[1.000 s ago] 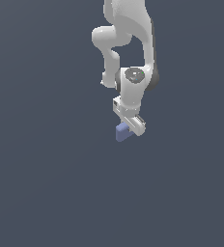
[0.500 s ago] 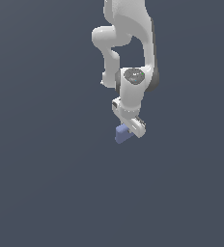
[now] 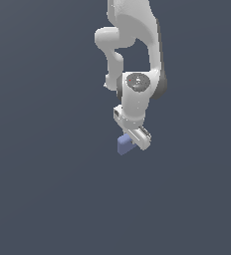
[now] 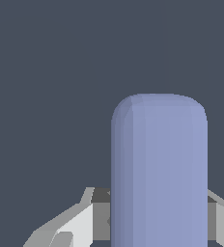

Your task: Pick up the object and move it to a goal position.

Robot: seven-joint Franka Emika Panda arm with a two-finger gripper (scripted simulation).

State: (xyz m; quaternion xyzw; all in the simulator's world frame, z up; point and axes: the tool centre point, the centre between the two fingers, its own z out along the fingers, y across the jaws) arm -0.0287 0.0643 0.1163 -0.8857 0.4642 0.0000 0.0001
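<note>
The claw (image 3: 131,143) hangs below the white arm (image 3: 137,97), with the periwinkle-blue object (image 3: 123,144) at its tip, projecting toward 8 o'clock in the exterior view. In the wrist view the object (image 4: 158,169) stands between the two fingers (image 4: 75,224), one on each flank; actual pad contact is not visible, so whether the claw is clamped on it cannot be told. No goal marker is visible. The tabletop (image 3: 48,199) is plain grey.

Probable hazards:
- Slip: the object extends well past the fingertips, so a shallow grip may release under acceleration.
- Rotation: off-centre contact may let the rounded piece pivot.
- Premature lift: rising before the grip is firm would leave the object behind.
</note>
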